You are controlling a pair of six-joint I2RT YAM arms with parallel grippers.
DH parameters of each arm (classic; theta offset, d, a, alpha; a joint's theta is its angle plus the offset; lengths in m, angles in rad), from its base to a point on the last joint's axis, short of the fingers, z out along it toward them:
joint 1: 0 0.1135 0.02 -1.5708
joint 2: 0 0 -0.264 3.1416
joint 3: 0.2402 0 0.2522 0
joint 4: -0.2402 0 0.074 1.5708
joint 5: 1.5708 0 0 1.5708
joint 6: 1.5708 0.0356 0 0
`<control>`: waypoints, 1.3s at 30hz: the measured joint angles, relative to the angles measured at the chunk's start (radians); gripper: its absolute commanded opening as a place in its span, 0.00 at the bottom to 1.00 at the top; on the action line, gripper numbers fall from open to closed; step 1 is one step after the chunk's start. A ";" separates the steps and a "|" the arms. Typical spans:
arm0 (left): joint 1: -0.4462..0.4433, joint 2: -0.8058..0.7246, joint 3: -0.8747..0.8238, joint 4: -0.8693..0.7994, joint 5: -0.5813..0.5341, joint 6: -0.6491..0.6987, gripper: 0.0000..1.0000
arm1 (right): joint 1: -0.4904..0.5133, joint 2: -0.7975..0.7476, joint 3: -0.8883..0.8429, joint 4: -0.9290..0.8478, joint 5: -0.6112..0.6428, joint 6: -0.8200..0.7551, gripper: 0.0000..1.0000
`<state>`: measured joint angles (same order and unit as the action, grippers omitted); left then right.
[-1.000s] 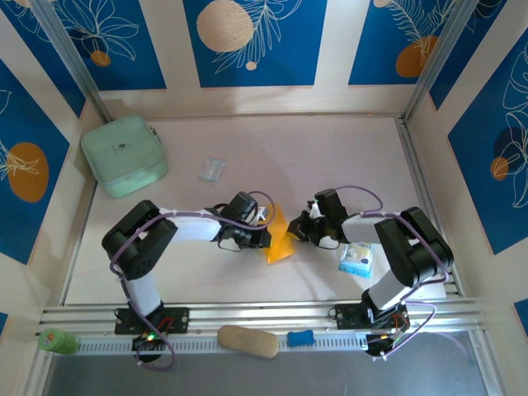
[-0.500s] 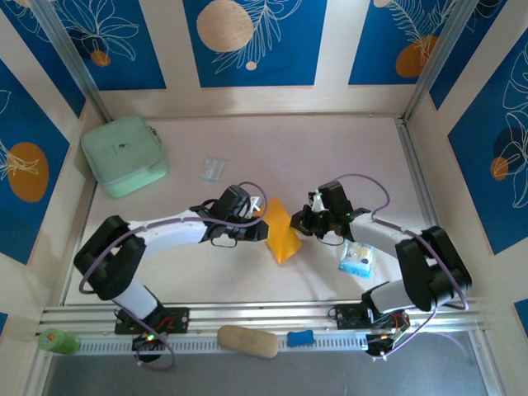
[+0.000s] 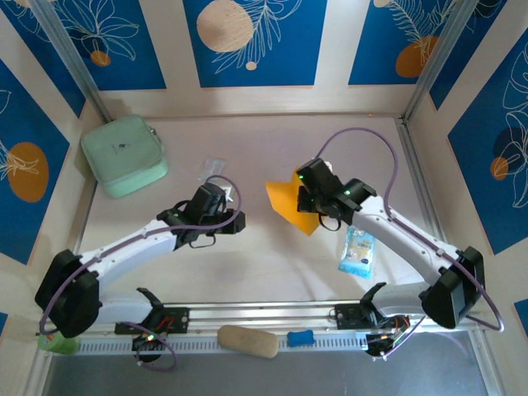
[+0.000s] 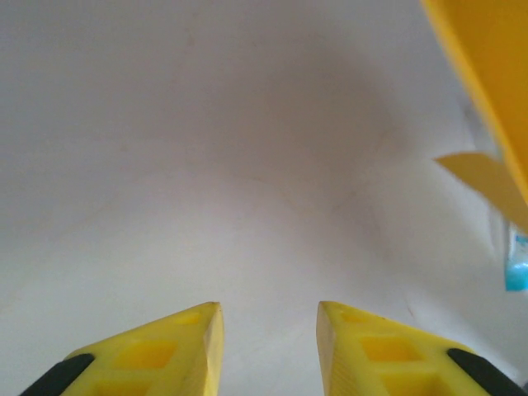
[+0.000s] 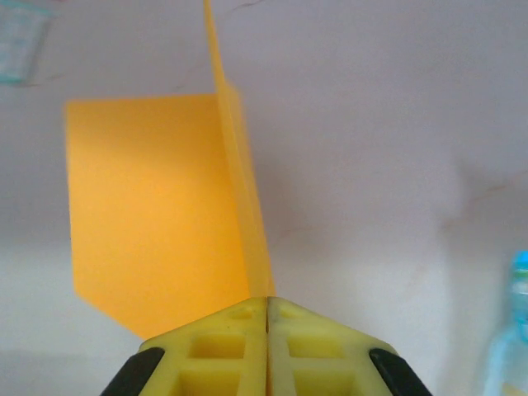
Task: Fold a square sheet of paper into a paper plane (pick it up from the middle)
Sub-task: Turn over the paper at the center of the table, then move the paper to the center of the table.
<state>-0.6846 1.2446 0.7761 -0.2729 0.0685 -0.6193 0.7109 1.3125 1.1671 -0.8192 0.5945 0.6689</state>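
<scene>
Mid-desk, in the top view, I saw the right gripper (image 3: 307,200) clamped on the square sheet of paper (image 3: 287,206). Left wrist: the left gripper (image 4: 270,330) stood apart, empty, with the paper at upper right. Right wrist: the jaws were together, pinching the paper's upright crease.

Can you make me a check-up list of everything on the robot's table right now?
Surface: pale table, flat.
Job's things: orange paper, creased, pinched at its fold.
Clutter: mint-green pouch, clear wrapper, blue-and-white packet on the table; tan lump and blue piece at the near edge.
Pincers: left pincer open, holding nothing; right pincer shut on the orange paper.
Cables: purple cables loop over both arms.
Surroundings: blue leaf-patterned wall panels.
</scene>
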 measured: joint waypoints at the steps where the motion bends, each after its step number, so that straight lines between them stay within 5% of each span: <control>1: 0.014 -0.018 -0.010 -0.006 -0.008 0.000 0.35 | 0.024 0.032 0.030 -0.043 0.061 0.000 0.07; 8: 0.166 -0.121 -0.052 -0.083 -0.037 -0.004 0.34 | 0.203 0.394 0.215 -0.272 0.297 0.049 0.10; 10: 0.198 -0.136 -0.052 -0.100 -0.037 -0.004 0.34 | 0.257 0.511 0.271 -0.290 0.292 0.047 0.16; 14: 0.233 -0.119 -0.037 -0.160 -0.019 -0.003 0.33 | 0.369 0.681 0.381 -0.292 0.211 0.039 0.44; 19: 0.248 0.019 0.095 -0.315 0.035 0.001 0.32 | 0.396 0.611 0.401 -0.266 0.042 0.049 0.52; 23: 0.249 0.060 0.097 -0.291 0.120 0.004 0.37 | 0.291 0.325 0.215 -0.141 -0.067 0.072 0.48; 27: 0.250 0.060 0.094 -0.224 0.171 0.003 0.38 | 0.029 0.044 -0.082 0.005 -0.254 0.097 0.43; 33: 0.251 0.060 0.099 -0.153 0.174 0.011 0.41 | -0.236 -0.054 -0.324 0.103 -0.444 0.093 0.38; 39: 0.251 0.062 0.105 -0.106 0.175 -0.004 0.42 | -0.379 -0.029 -0.400 0.221 -0.613 0.048 0.36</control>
<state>-0.4335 1.3067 0.8810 -0.3790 0.2432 -0.6235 0.3317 1.2839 0.7670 -0.5980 -0.0185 0.7174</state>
